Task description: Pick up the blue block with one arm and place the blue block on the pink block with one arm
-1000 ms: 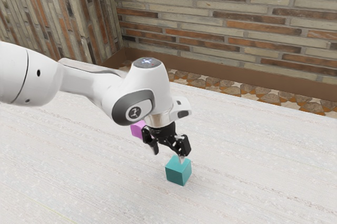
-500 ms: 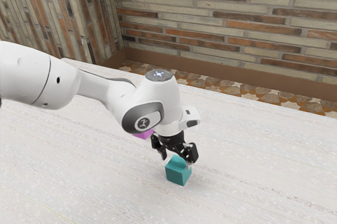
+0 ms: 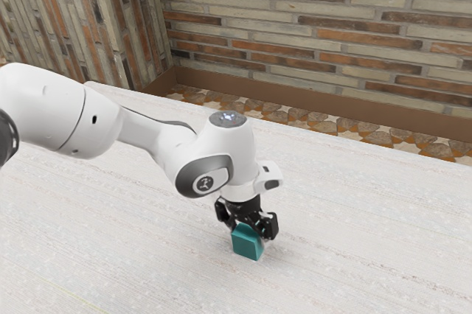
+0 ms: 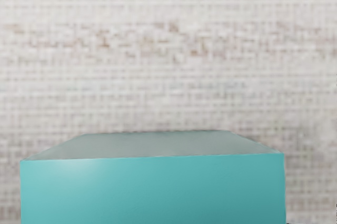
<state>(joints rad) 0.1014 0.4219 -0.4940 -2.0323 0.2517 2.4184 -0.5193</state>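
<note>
The blue block (image 3: 245,246), a teal cube, rests on the pale table (image 3: 369,203) in the exterior view. My black gripper (image 3: 248,229) has come down over it. The fingers stand open, one on each side of the cube's top, with no clear squeeze on it. Under my hand in the wrist view, the same cube (image 4: 152,187) looms large, with its top face and one side face showing. My white wrist hides the pink block.
A brick wall (image 3: 310,26) runs along the far side of the table, with a brown skirting and a stone strip at its foot. My white arm (image 3: 110,126) crosses the exterior view's left half. Bare tabletop (image 4: 168,50) lies beyond the cube.
My hand has dropped from just above the teal cube until its fingers straddle the top. The arm has swung across the pink block and covered it. The cube has not moved.
</note>
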